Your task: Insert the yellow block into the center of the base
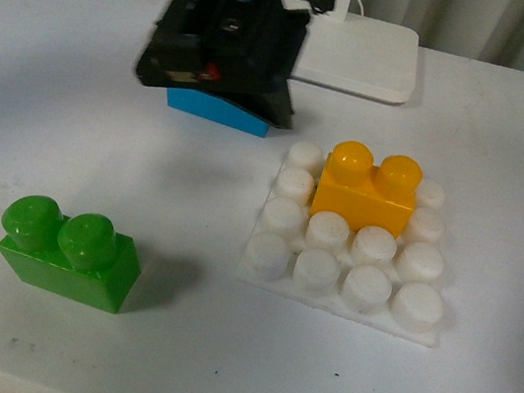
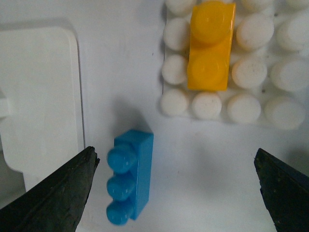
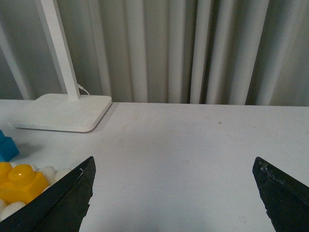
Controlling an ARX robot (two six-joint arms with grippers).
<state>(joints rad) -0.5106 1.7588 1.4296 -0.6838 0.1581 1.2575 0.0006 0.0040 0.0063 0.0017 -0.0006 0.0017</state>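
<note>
Yellow block [image 1: 365,191] sits pressed onto the base [image 1: 350,238], on the second row from the far edge, over the two middle columns, its two studs side by side. No writing or brand can be read on any piece.

Nearest the robot, one green brick [image 1: 70,253] with two studs stands alone on the white table [image 1: 169,341], well to the left of the base. The base itself shows a four-by-four grid of round white studs, two of them covered by the yellow block.

Farther back, one blue brick [image 2: 129,176] with three studs lies on the table. The left gripper [image 2: 176,193] hovers above it, jaws spread wide, holding nothing. Beyond stands one white lamp stand [image 1: 362,68].

The right gripper [image 3: 174,198] is also wide apart and empty, above bare table beside the base.
</note>
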